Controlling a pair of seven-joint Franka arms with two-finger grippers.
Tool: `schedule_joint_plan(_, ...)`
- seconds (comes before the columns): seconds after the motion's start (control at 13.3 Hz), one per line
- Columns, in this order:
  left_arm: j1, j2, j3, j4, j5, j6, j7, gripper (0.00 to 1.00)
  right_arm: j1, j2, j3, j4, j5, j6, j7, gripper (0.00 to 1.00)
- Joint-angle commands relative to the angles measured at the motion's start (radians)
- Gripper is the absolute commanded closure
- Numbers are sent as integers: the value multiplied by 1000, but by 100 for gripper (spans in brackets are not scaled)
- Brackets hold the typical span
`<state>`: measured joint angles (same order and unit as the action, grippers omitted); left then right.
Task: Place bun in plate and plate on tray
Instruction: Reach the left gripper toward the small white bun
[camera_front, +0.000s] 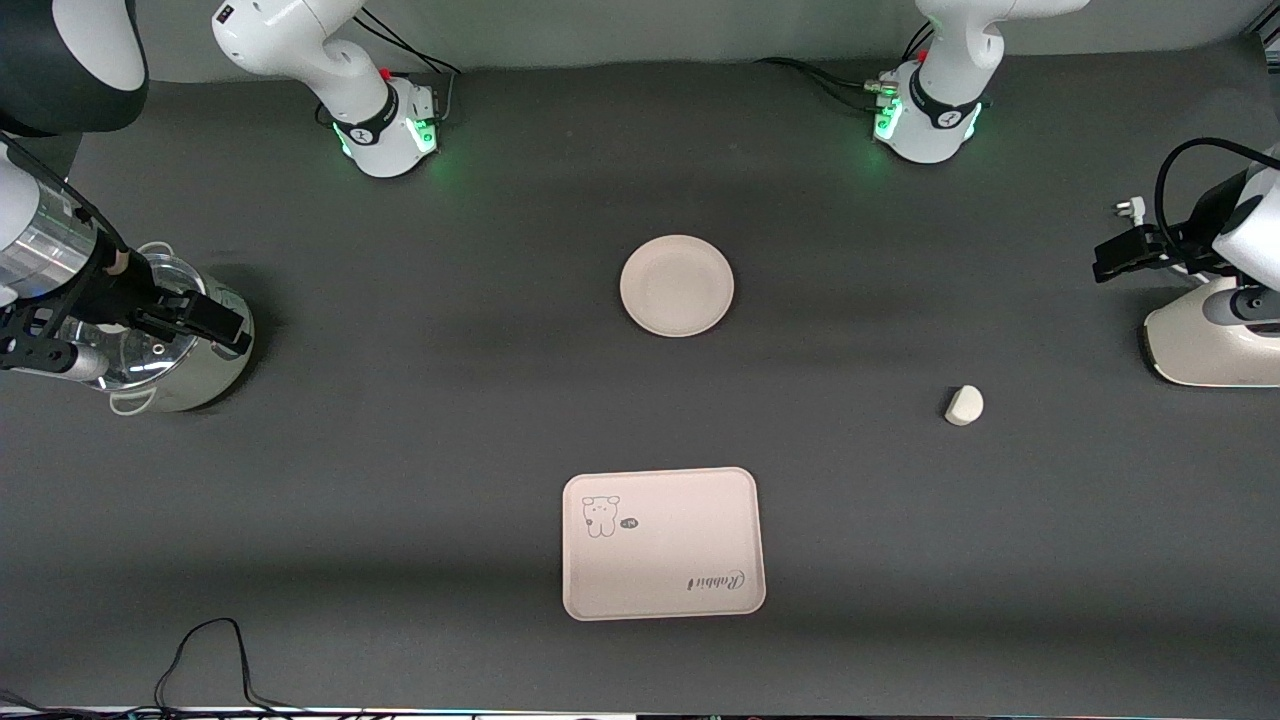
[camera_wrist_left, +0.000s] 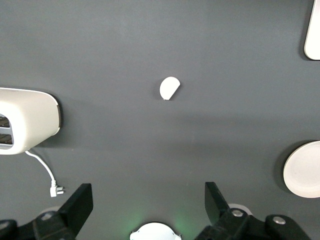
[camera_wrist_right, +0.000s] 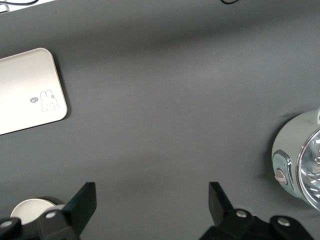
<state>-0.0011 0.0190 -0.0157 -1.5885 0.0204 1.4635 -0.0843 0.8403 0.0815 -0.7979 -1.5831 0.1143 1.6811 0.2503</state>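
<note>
The tray lies nearest the front camera, bare. The plate sits farther back, well apart from it. The bun rests on the table toward the left arm's end. The left gripper hangs above the table with fingers spread, holding nothing; the right gripper hangs likewise spread, near a pale green pot.

We see a pale green pot with glass lid at the right arm's end; a cream toaster at the left arm's end, its white plug on the dark table
</note>
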Motion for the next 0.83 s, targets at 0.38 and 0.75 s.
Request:
schedule_joint_plan(0.38, 4, 15, 3, 4, -16, -15, 14, 0, 28, 1, 14, 35, -10, -26, 21, 0)
schedule_joint_plan(0.75, 7, 42, 3, -77, -17, 53, 34, 0, -637, -46, 686, 15, -11, -58, 29, 0)
